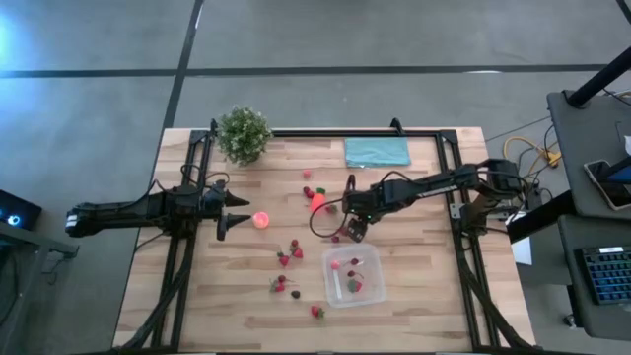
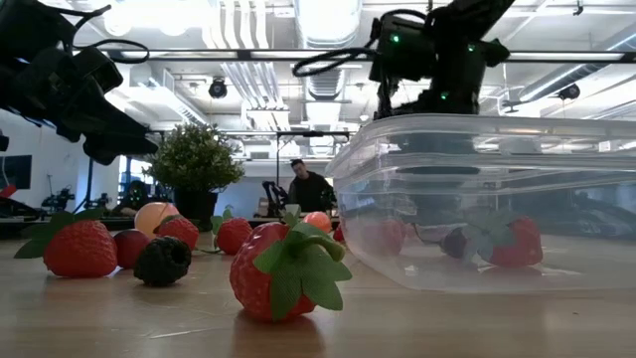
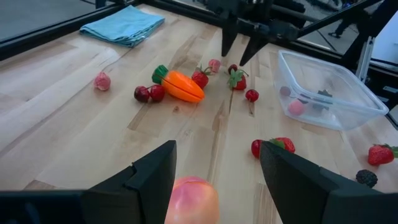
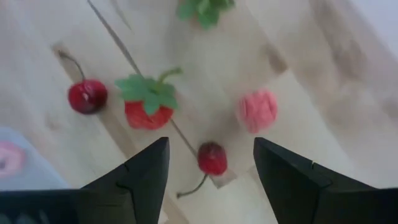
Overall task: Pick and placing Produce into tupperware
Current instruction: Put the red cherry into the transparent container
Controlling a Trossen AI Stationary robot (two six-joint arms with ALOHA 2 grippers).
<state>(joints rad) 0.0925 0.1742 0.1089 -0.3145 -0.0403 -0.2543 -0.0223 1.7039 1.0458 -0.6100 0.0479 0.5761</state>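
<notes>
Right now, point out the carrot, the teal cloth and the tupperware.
carrot (image 3: pixel 181 86): left wrist view, middle of its orange body.
teal cloth (image 1: pixel 377 152): high view, centre of the folded cloth.
tupperware (image 3: pixel 367 98): left wrist view, its clear rim.

The left arm reaches in from the surface's (image 1: pixel 197 296) left edge and lies nearly level, its wrist in line with the forearm. The left pincer (image 1: pixel 240 215) points toward the middle of the surface, its two dark fingers (image 3: pixel 149 180) spread apart with nothing between them. The right arm comes in from the surface's right edge — elbow bent, forearm angled toward the middle, wrist tipped downward. The right pincer (image 1: pixel 355 231) hangs above the surface with its fingers (image 4: pixel 138 177) parted and pointing down — nothing gripped. The two pincers stand well apart over the surface, facing roughly toward each other.
</notes>
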